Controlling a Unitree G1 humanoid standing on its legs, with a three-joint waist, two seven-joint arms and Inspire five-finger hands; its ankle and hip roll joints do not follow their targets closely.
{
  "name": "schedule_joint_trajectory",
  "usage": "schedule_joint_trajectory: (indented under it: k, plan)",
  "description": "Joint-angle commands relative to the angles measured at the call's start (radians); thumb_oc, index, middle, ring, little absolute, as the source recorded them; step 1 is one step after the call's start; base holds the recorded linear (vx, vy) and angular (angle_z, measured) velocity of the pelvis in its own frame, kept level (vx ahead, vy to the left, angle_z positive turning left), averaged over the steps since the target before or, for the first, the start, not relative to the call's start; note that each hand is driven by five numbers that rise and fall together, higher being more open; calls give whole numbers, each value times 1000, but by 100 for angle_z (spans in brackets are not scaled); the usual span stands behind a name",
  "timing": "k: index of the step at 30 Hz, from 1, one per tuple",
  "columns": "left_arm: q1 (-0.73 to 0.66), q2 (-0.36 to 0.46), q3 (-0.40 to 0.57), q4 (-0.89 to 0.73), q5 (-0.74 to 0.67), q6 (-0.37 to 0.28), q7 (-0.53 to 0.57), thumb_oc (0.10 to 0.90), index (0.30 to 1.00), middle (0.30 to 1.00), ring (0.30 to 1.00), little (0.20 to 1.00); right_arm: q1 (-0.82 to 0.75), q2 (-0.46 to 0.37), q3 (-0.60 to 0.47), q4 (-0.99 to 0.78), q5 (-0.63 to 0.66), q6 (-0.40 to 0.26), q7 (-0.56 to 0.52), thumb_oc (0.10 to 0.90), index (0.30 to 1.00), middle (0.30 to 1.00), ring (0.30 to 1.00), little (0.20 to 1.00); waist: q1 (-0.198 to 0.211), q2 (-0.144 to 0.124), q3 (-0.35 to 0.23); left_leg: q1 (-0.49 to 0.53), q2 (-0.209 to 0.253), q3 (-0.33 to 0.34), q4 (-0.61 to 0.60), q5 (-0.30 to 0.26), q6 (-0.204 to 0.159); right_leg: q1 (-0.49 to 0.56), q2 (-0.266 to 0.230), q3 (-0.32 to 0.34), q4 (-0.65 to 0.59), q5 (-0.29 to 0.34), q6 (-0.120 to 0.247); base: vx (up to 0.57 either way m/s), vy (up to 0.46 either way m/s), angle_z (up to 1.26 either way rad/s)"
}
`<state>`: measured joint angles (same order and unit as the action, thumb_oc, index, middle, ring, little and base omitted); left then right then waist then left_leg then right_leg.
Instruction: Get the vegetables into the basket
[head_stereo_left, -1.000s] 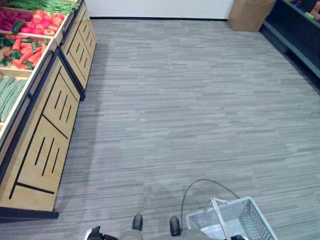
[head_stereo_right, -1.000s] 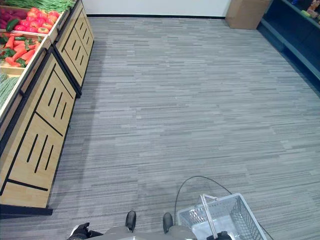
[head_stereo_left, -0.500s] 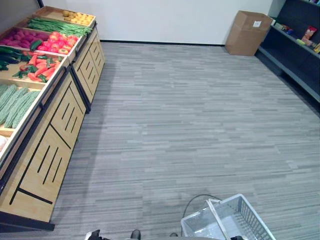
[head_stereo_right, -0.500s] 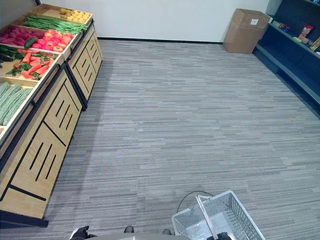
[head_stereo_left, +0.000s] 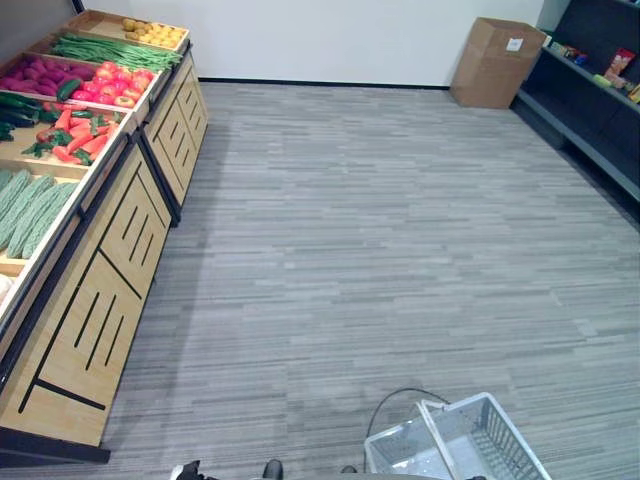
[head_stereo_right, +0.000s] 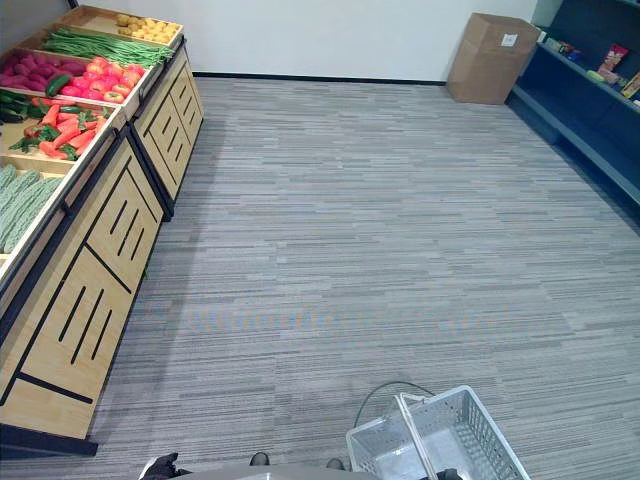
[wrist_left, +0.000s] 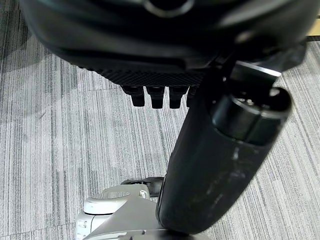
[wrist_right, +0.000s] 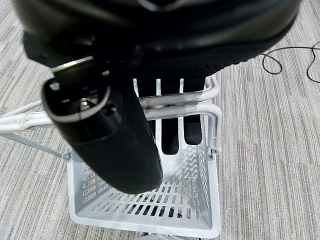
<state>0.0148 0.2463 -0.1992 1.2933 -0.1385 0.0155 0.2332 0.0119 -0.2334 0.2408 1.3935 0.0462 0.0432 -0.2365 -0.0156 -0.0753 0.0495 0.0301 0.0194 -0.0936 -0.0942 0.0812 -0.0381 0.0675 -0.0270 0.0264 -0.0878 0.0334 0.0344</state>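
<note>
Vegetables lie in the bins of a wooden display stand (head_stereo_left: 112, 262) at my left: green beans (head_stereo_left: 110, 50), red tomatoes (head_stereo_left: 116, 84), orange-red carrots (head_stereo_left: 72, 132), dark cucumbers (head_stereo_left: 18, 104) and pale green bitter gourds (head_stereo_left: 26, 204). A white plastic basket (head_stereo_left: 472, 442) hangs low at my right with nothing inside it. My right hand (wrist_right: 165, 30) is shut on the basket's handles (wrist_right: 180, 104), its fingers curled under them. Over bare floor, my left hand (wrist_left: 220, 165) hangs relaxed, holding nothing.
A cardboard box (head_stereo_left: 498, 62) stands against the far wall at the right. Dark shelving (head_stereo_left: 600, 112) with goods runs along the right side. Wide grey plank floor (head_stereo_left: 380, 230) lies between the stand and the shelving.
The camera has tilted up, so more of the stand, the far wall and the box show now. The basket stays in my right hand.
</note>
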Motion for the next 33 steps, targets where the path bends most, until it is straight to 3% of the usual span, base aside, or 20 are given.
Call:
schedule_joint_trajectory:
  k: [1,9,11,14,16,17,19,23,27,30,33]
  plan:
    - [-84,7,8,19,-9,-16,3,900,1000,1000,1000,1000,-47,-48,-28,7,29,6,-9,400,300,300,300,300,19,-6,75,60,-47,32,8,-119,46,-14,-69,25,125,-49,127,-42,70,-2]
    - [-101,19,8,7,-21,-20,3,900,1000,1000,1000,1000,-67,-56,-19,0,20,5,-13,400,300,300,300,300,19,10,126,45,-48,30,21,-118,66,-144,-82,16,343,-4,145,-22,60,-11]
    - [-100,18,9,8,-21,-22,1,900,1000,1000,1000,1000,-57,-53,-23,0,24,5,-14,400,300,300,300,300,15,7,125,65,-54,19,12,-130,63,-174,-93,-2,311,15,136,160,39,10]
    - [-109,17,6,13,-12,-23,1,900,1000,1000,1000,1000,-55,-53,-27,2,27,5,-15,400,300,300,300,300,-10,3,133,89,-64,-8,7,-148,62,-240,-67,15,209,56,132,181,0,9]
    - [-109,16,6,13,-12,-23,1,900,1000,1000,1000,1000,-55,-54,-27,2,27,5,-15,400,300,300,300,300,-11,7,136,93,-60,-9,7,-152,62,-235,-64,12,208,54,132,193,-4,21]
    - [-120,14,-5,16,-1,-23,-1,900,1000,1000,1000,1000,-48,-53,-28,5,30,4,-15,400,300,300,300,300,-56,6,155,147,-67,-54,7,-175,59,-335,-38,32,121,131,151,389,-10,52]
    - [-121,6,-8,17,6,-24,-4,900,1000,1000,1000,1000,-39,-53,-31,3,29,3,-17,400,300,300,300,300,-77,20,165,192,-53,-82,7,-199,56,-361,-24,-4,62,160,158,344,-3,98]
    - [-115,-3,-2,22,10,-24,-13,900,1000,1000,1000,1000,-18,-49,-35,9,22,4,-14,400,300,300,300,300,-110,9,161,250,-76,-125,7,-218,56,-401,-17,-71,27,191,166,196,-5,14]
    - [-104,-12,-5,29,20,-22,-20,900,1000,1000,1000,1000,-1,-50,-41,17,18,4,-9,400,300,300,300,300,-131,9,147,289,-76,-156,7,-224,55,-402,-10,-82,37,216,158,237,-59,35]
    - [-92,-26,-6,38,25,-21,-21,900,1000,1000,1000,1000,18,-57,-48,28,24,2,-8,400,300,300,300,300,-138,17,113,319,-64,-172,7,-236,40,-374,-14,-75,38,231,140,237,-97,70]
    - [-88,-38,-4,32,2,-21,-18,900,1000,1000,1000,1000,15,-70,-51,26,29,1,-3,400,300,300,300,300,-140,47,103,351,-24,-183,7,-192,13,-376,-10,-115,103,201,112,260,-165,54]
